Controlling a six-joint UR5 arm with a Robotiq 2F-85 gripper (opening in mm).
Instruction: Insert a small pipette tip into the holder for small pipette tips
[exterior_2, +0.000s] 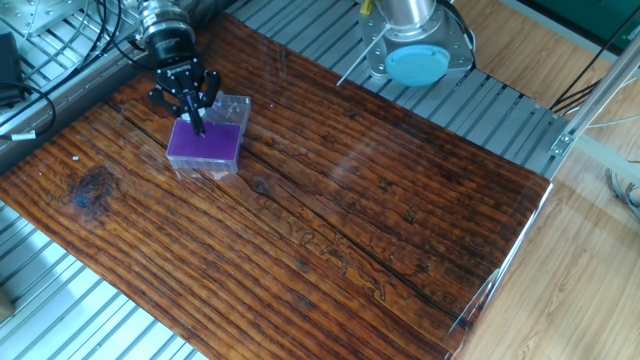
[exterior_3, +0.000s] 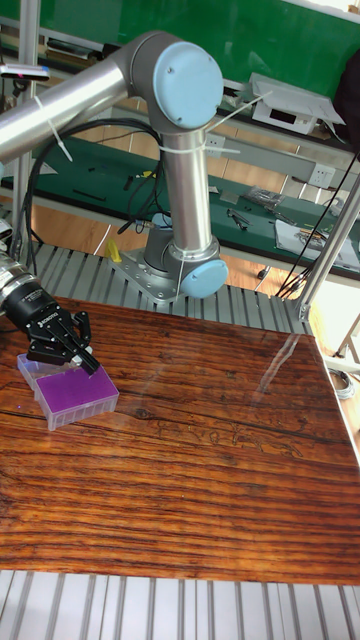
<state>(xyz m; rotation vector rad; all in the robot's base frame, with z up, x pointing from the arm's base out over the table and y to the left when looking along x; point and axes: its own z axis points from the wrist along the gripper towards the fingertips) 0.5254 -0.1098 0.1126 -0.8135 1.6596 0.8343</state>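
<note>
The holder for small pipette tips (exterior_2: 207, 146) is a small clear box with a purple top grid, standing at the far left of the wooden table (exterior_2: 330, 210). The black gripper (exterior_2: 199, 126) hangs just above the holder's back edge, with its fingers drawn together into one dark point. In the tall fixed view, the gripper (exterior_3: 92, 368) points down over the holder (exterior_3: 78, 395) at its upper right side. The small pipette tip is too small to make out between the fingers.
The arm's base (exterior_2: 415, 50) is bolted to the metal slats behind the table. Black cables (exterior_2: 60, 60) run along the rails at the far left. Grooved aluminium surrounds the wooden top, and the table's right edge (exterior_2: 510, 260) drops to the floor.
</note>
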